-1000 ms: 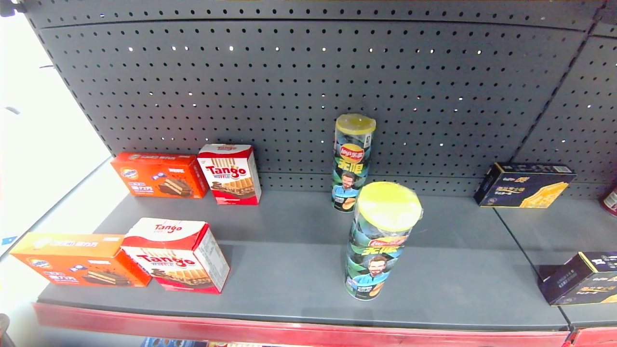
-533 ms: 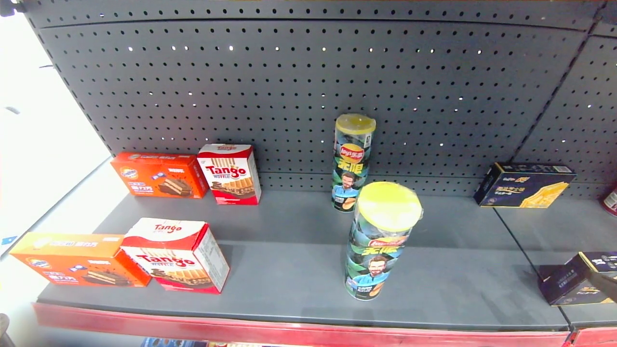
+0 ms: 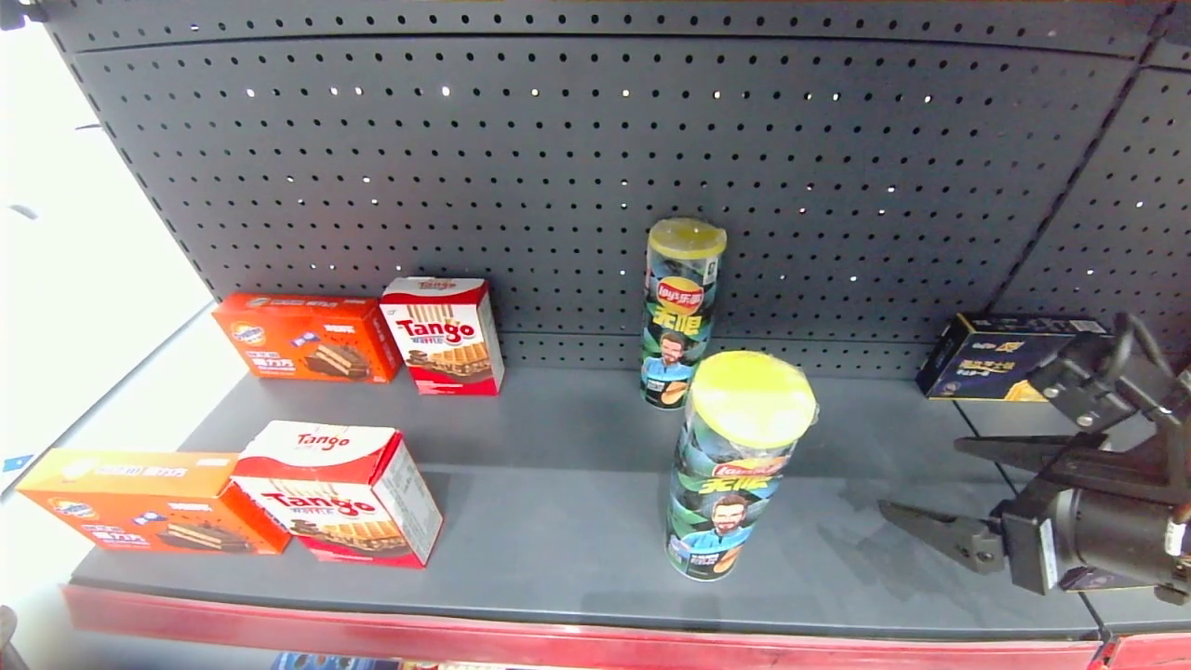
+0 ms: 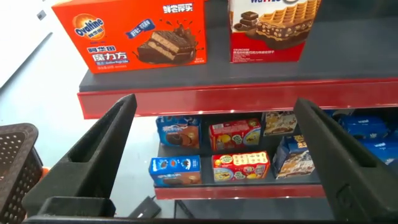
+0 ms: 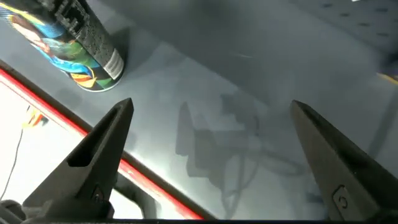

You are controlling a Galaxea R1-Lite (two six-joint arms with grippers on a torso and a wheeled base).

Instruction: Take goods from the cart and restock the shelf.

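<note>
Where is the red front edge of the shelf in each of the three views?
Head view: the red edge runs along the bottom, below the front chips can.
Left wrist view: the edge passes directly under the orange box.
Right wrist view: the edge slants past the front chips can.
Shared landmark: the grey shelf board behind it.

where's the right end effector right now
Head view, right side: the right end effector hangs open over the shelf, just right of the front chip can, nearer than the dark box.
</note>
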